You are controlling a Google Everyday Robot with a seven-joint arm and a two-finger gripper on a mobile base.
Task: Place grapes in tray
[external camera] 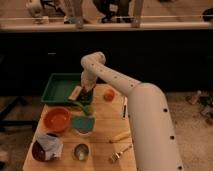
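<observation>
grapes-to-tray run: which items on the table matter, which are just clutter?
Job: green tray; gripper at the tray's front right corner. Grapes not clearly visible.

Clutter: orange bowl; teal container; round orange fruit; yellow corn-like piece; fork; metal cup.

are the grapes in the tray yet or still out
Cannot tell. The tool hangs at the green tray's front right rim, and no grapes show apart from it, inside the tray or on the table.
</observation>
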